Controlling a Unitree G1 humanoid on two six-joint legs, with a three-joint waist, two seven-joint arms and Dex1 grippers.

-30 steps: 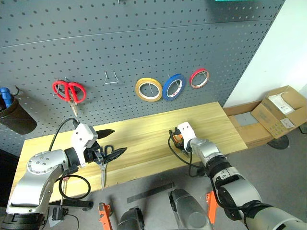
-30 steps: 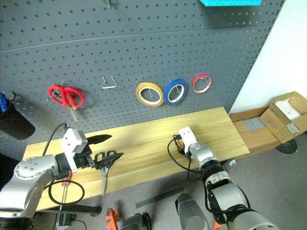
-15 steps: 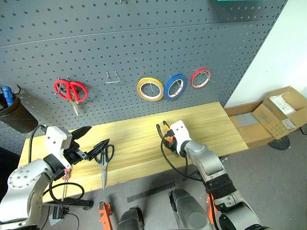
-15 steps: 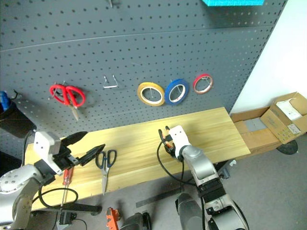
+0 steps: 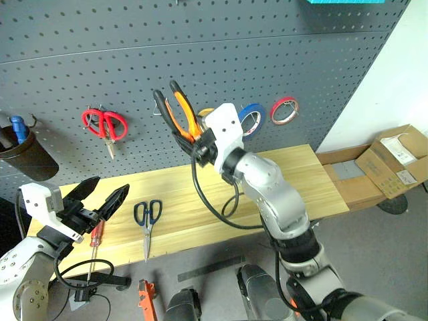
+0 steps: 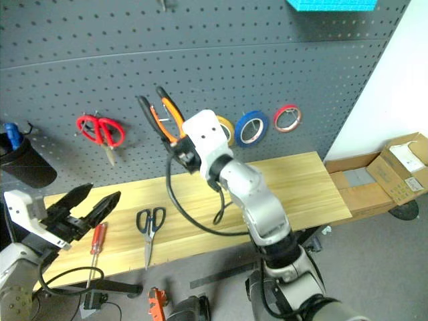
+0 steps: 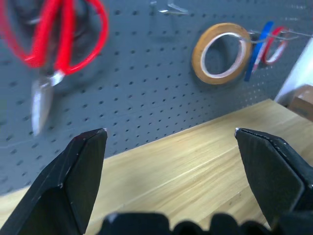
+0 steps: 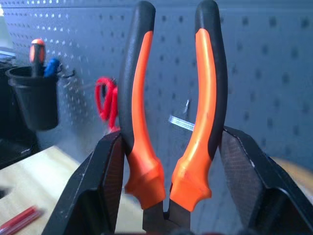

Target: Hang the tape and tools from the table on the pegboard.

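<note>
My right gripper (image 5: 192, 138) is shut on the pliers (image 5: 177, 110), whose orange-and-black handles (image 8: 171, 112) point up in front of the pegboard (image 5: 267, 53), close to a bare wire hook (image 8: 181, 122). The yellow tape (image 7: 220, 53) hangs on the pegboard, partly behind that gripper. Blue-handled scissors (image 5: 146, 217) and a red-handled screwdriver (image 5: 95, 237) lie on the table (image 5: 294, 174) near its front left. My left gripper (image 5: 108, 187) stands open and empty, level above the table's left end, just over the screwdriver.
Red scissors (image 5: 105, 126), a blue roll (image 5: 253, 115) and a red roll (image 5: 284, 109) hang on the pegboard. A black cup (image 5: 23, 157) with tools hangs at the far left. Cardboard boxes (image 5: 394, 157) sit on the floor to the right.
My right gripper has lifted the pliers off the table, up and left to the pegboard. My left gripper has drawn back to the left, away from the scissors, which stay on the table.
</note>
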